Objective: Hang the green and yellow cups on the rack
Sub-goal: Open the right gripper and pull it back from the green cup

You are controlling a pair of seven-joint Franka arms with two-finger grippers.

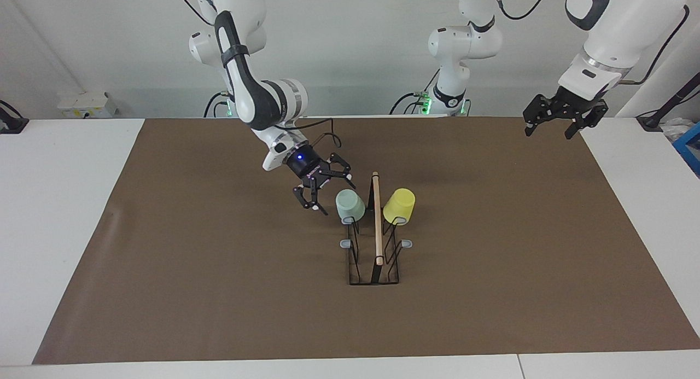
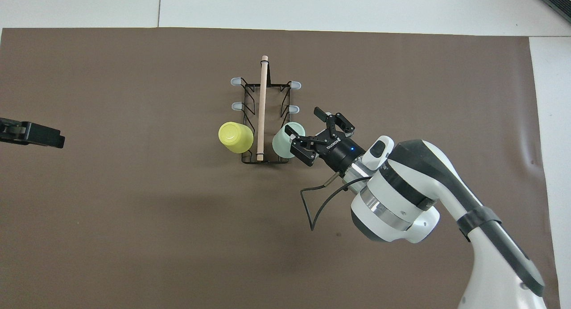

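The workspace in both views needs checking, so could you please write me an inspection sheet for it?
Surface: brown mat on a white table.
Job's things: green cup and yellow cup hang upside down on the rack, one on each side of its rod.
Clutter: nothing seen.
Grippers: right gripper open beside the green cup, clear of it; left gripper open, waiting over the mat's edge.
Cables: black cable looped by the right wrist.
Surroundings: white wall.

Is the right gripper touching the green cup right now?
Apart. The facing view shows brown mat between the open right gripper and the green cup.
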